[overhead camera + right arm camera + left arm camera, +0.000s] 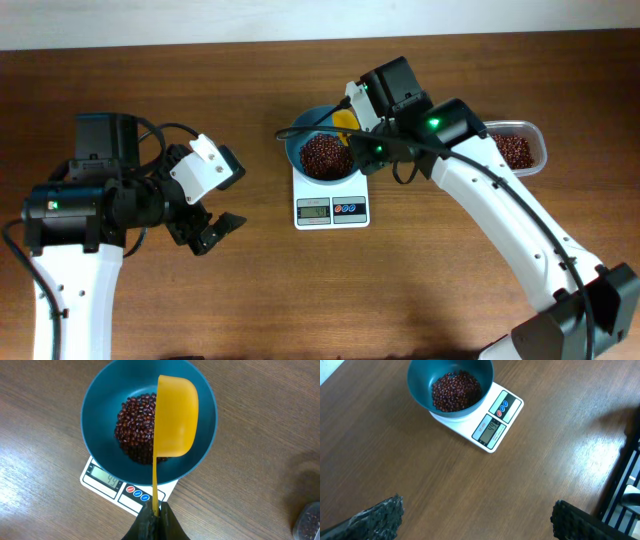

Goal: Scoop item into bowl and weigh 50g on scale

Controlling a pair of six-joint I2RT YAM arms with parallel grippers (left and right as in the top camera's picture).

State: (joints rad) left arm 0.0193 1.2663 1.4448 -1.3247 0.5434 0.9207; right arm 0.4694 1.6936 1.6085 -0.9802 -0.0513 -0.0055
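Found the right gripper (156,512) nearest the right wrist lens, pinching the thin handle of a yellow scoop (176,415), jaws pressed tight on it. Noted the scoop turned on its side above the bowl (95,407), outer shell toward the lens and the straight edge over the beans (131,427); cannot confirm contact between scoop and heap. Recorded the beans as a loose dark red-brown heap in the bottom of the teal bowl. Observed the bowl seated on the scale (105,476), overhanging the white platform and leaving the display and the red and blue buttons exposed at the front. Read the display as roughly 44, digits small and not certain. Logged the scale resting on the wooden table (40,505). Further off, in the overhead view, saw a clear tub (522,150) holding more beans, partly behind the right arm and apart from the scale. Farthest, toward the left side of the table, found the left gripper (226,200) spread wide, holding nothing, hovering over bare wood, well apart from the scale.
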